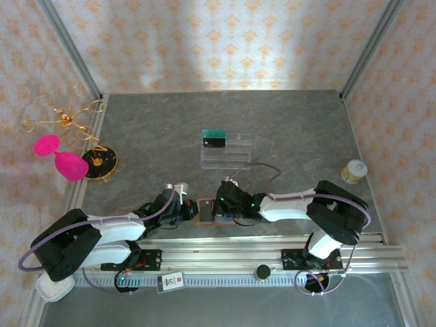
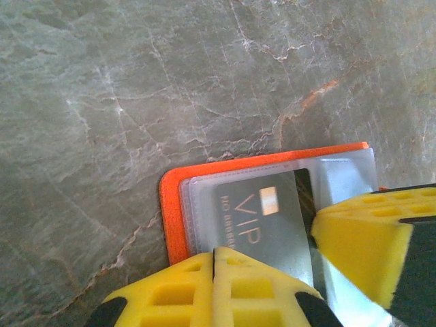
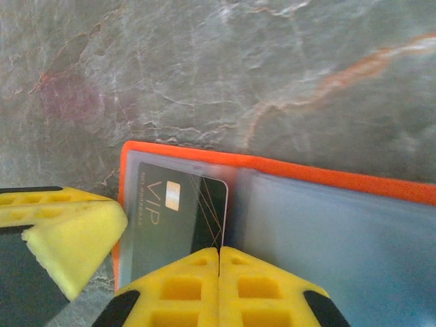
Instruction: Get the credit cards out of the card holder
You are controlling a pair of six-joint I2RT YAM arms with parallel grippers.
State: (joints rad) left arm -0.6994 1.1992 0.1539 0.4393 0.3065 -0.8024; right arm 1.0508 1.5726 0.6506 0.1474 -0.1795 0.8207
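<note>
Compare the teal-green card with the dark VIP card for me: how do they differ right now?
Place: the teal-green card sits in the clear acrylic slotted rack, farther back. The dark VIP card is inside the orange card holder, close to the arm bases.
Pose: the teal-green card stands in a slot, while the dark VIP card lies flat under a clear sleeve.
Colour: one is teal-green, the other dark with gold lettering.
Both are small, thin rectangular cards.
</note>
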